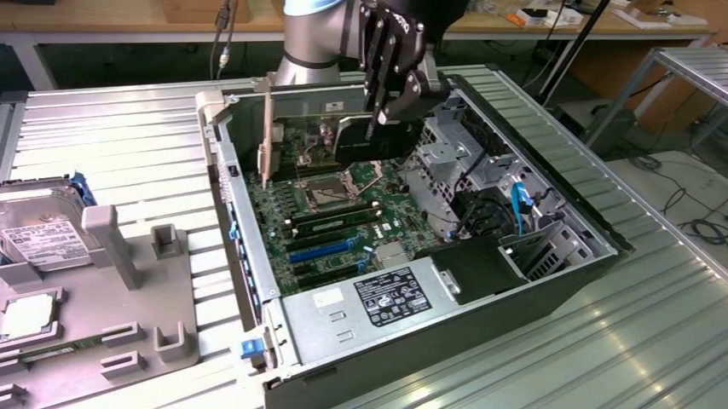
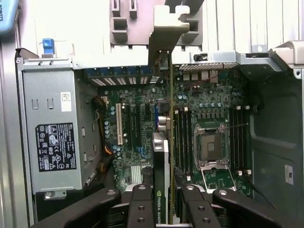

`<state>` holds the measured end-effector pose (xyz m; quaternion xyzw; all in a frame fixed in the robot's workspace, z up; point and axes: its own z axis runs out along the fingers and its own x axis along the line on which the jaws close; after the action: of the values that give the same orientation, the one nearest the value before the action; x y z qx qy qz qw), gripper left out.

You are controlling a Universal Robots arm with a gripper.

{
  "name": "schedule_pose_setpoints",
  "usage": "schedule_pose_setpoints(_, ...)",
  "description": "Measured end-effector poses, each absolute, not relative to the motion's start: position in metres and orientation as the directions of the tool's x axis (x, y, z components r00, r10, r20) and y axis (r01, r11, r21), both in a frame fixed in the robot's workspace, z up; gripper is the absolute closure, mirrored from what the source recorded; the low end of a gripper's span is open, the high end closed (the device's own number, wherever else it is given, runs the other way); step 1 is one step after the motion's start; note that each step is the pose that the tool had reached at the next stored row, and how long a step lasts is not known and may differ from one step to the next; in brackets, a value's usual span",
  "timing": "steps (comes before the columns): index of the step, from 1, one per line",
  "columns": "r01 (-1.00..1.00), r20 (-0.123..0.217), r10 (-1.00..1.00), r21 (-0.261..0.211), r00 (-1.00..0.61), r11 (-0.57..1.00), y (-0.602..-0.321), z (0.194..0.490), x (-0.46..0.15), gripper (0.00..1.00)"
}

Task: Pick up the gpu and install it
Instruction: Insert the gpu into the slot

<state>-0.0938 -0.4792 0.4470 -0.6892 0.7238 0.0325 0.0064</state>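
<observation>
My fingers (image 2: 140, 205) pinch the gpu (image 2: 160, 161) edge-on above the motherboard (image 2: 209, 99). If it tilts, I judge it could come down crooked and jam.

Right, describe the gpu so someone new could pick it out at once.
Find the open computer case lying on its side, then the gripper reaching into it above the motherboard. The gpu is the thin card it clamps on edge. Unlike the narrow memory sticks seated in their slots, it carries a black cooler block and a silver end bracket.
</observation>
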Motion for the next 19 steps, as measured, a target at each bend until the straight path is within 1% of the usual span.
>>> schedule_pose_setpoints(2, -0.998, -0.054, -0.997, 0.038, -0.048, 0.046, -0.479, 0.443, -0.094, 0.73)
schedule_pose_setpoints(4, -0.998, -0.054, -0.997, 0.038, -0.047, 0.045, -0.467, 0.437, -0.09, 0.73)
schedule_pose_setpoints(6, -0.998, -0.054, -0.998, 0.038, -0.045, 0.043, -0.466, 0.424, -0.086, 0.73)
schedule_pose_setpoints(7, -0.998, -0.054, -0.998, 0.038, -0.045, 0.043, -0.466, 0.424, -0.086, 0.73)
schedule_pose_setpoints(11, -0.998, -0.054, -0.998, 0.038, -0.045, 0.043, -0.466, 0.385, -0.087, 0.73)
schedule_pose_setpoints(12, -0.998, -0.054, -0.998, 0.038, -0.045, 0.043, -0.466, 0.384, -0.087, 0.73)
schedule_pose_setpoints(13, -0.998, -0.052, -0.998, 0.037, -0.045, 0.043, -0.466, 0.378, -0.087, 0.73)
schedule_pose_setpoints(19, -0.999, -0.051, -0.998, 0.037, -0.041, 0.039, -0.469, 0.303, -0.089, 0.73)
